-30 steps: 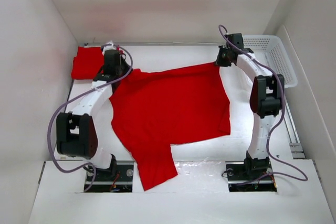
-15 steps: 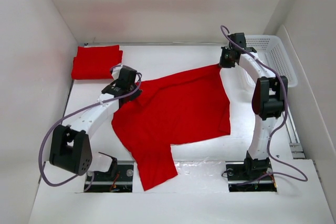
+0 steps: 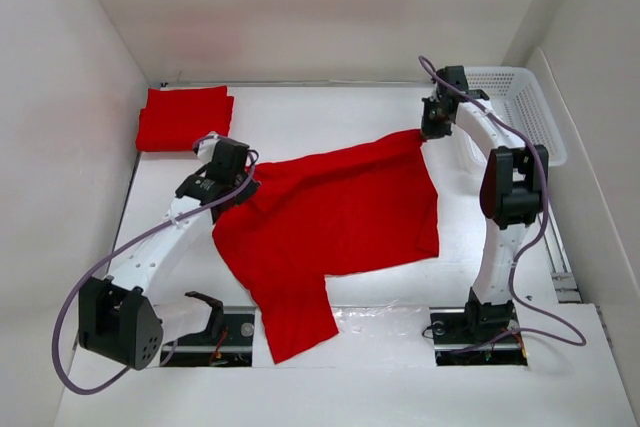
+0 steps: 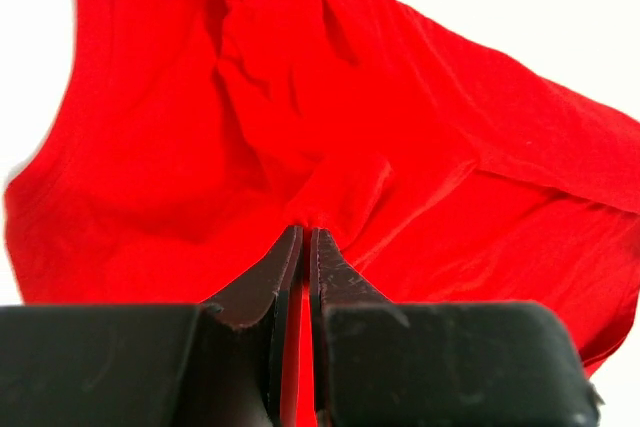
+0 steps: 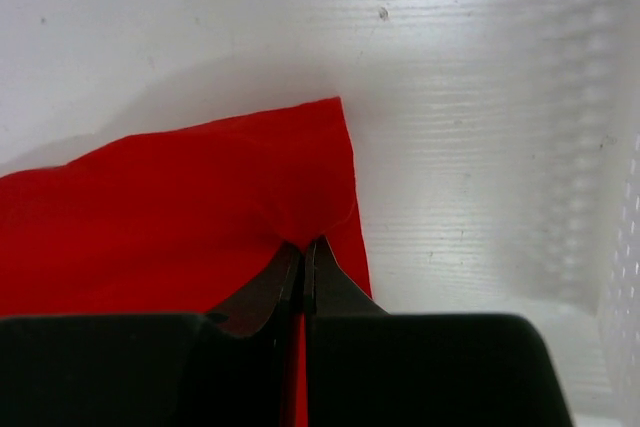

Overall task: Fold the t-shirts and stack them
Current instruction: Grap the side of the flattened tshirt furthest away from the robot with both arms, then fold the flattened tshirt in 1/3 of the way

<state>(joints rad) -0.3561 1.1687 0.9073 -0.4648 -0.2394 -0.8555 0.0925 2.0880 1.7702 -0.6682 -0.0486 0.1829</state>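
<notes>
White walls box in a white bench (image 3: 320, 112), and everything lies on it. The left jaws are clenched on a pinch of the open red t-shirt (image 3: 330, 212). The cloth bunches into creases at their tips and fans out ahead of them. The right jaws are also clamped shut on this shirt, biting its edge just short of a corner. Past them there is only bare bench. Between the two pairs of jaws runs the shirt's far edge. From there the garment spreads back toward the arm bases, with one flap reaching down between them. Beyond the left jaws, in the far left corner, lies a folded red t-shirt (image 3: 182, 117), well apart from the open one. Just right of the right jaws stands a white plastic basket (image 3: 520, 102).
</notes>
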